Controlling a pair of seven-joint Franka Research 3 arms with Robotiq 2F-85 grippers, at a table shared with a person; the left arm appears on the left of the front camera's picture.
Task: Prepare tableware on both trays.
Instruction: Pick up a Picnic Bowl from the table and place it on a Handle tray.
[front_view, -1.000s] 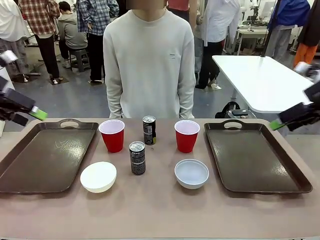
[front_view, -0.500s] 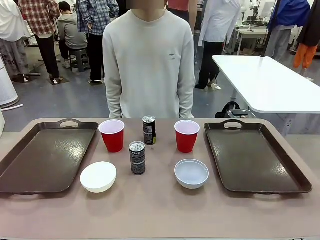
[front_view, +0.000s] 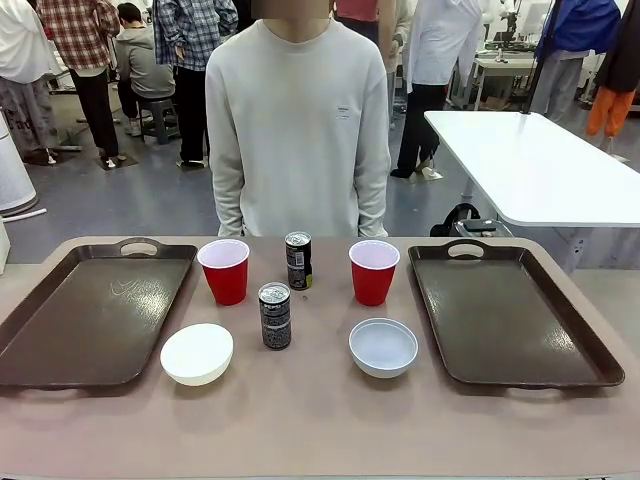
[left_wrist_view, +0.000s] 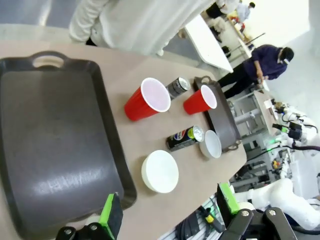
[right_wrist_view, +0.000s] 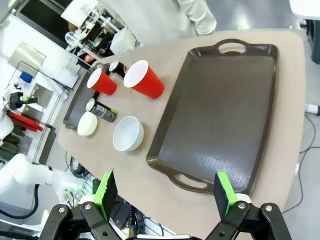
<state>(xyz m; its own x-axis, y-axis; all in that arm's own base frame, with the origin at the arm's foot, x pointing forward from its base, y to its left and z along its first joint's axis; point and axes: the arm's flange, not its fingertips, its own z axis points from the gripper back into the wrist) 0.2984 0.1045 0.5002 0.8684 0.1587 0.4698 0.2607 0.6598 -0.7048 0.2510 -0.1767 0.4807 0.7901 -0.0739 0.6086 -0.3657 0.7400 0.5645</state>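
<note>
Two dark brown trays lie bare, the left tray (front_view: 90, 320) and the right tray (front_view: 510, 310). Between them stand two red cups (front_view: 224, 270) (front_view: 373, 271), two dark cans (front_view: 298, 260) (front_view: 275, 315), a cream-white bowl (front_view: 197, 353) and a pale grey-white bowl (front_view: 383, 346). My left gripper (left_wrist_view: 169, 206) is open, high up, outside the front view. My right gripper (right_wrist_view: 164, 192) is open too, high up, outside the front view. Neither holds anything.
A person in a pale sweater (front_view: 298, 120) stands at the table's far edge with hands out of sight. A white table (front_view: 530, 160) stands behind on the right. Other people move about in the background.
Both grippers stood at the side edges of the front view one second ago and have since left it. The tableware and trays have not moved.
</note>
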